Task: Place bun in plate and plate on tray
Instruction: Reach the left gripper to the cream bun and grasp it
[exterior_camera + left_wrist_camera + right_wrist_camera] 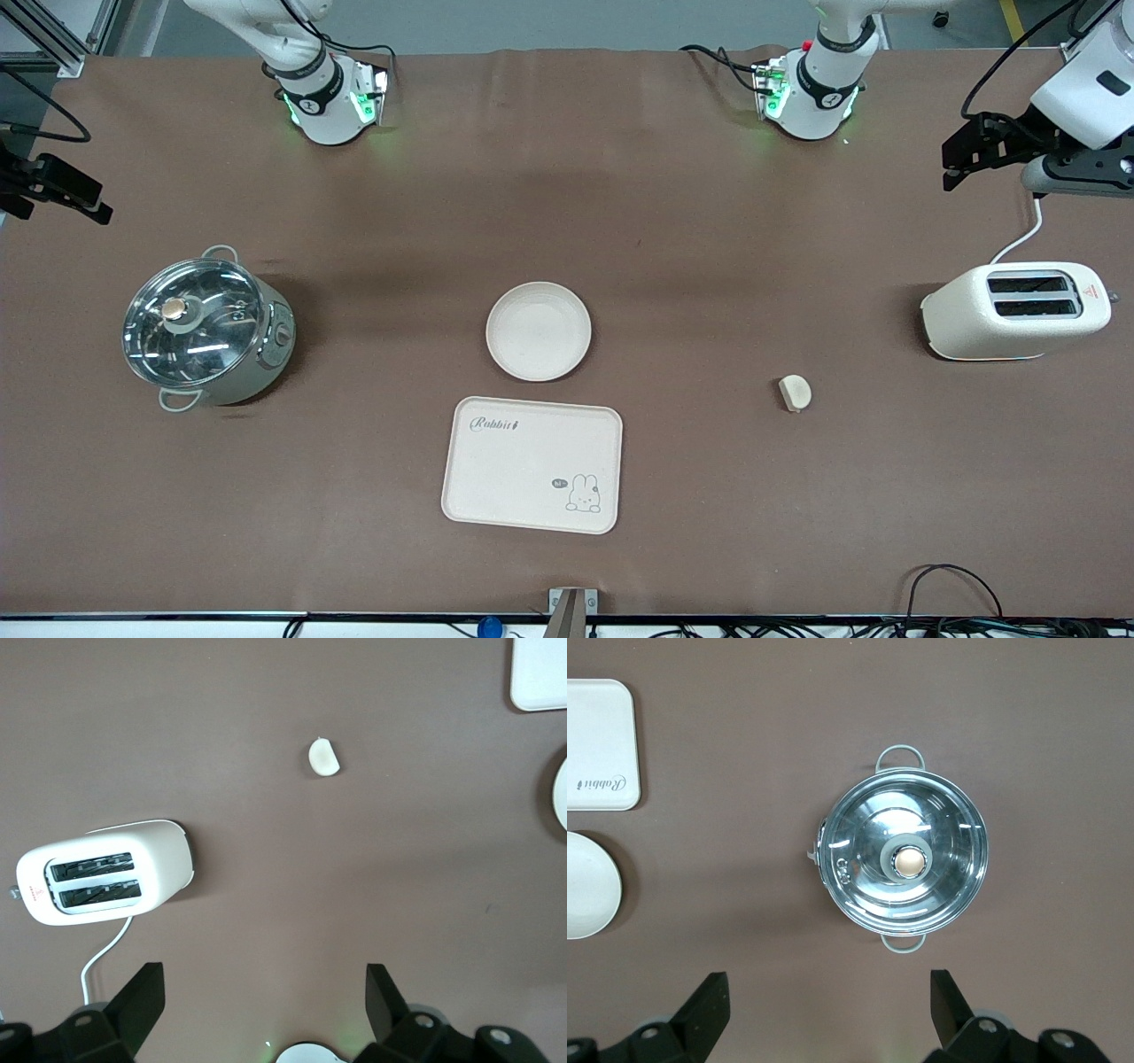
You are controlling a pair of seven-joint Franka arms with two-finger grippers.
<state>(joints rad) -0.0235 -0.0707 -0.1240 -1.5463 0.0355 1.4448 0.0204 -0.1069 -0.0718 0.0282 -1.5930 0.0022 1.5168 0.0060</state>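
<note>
Brown cloth covers the table (673,266), and everything on it is set well apart. Toward the right arm's end stands a steel pot (206,330) under a glass lid with a round knob. Toward the left arm's end lies a cream toaster (1014,312), two slots up, a small red warning mark by the slots, its white cord running off toward the robots. Mid-table, nearest the front camera, lies the tray (532,464), cream, with "Rabbit" written in one corner and a little rabbit drawn in the corner diagonal to it. The plate (539,330) sits just beside it, a little farther from the camera, bare. The bun (795,392) lies by itself on the cloth between tray and toaster.

Both arms wait, raised. The left gripper (266,1010) hangs spread wide, holding nothing, over the cloth near the toaster, with the bun well clear of it. The right gripper (830,1010) hangs likewise spread and unladen over cloth near the pot.
</note>
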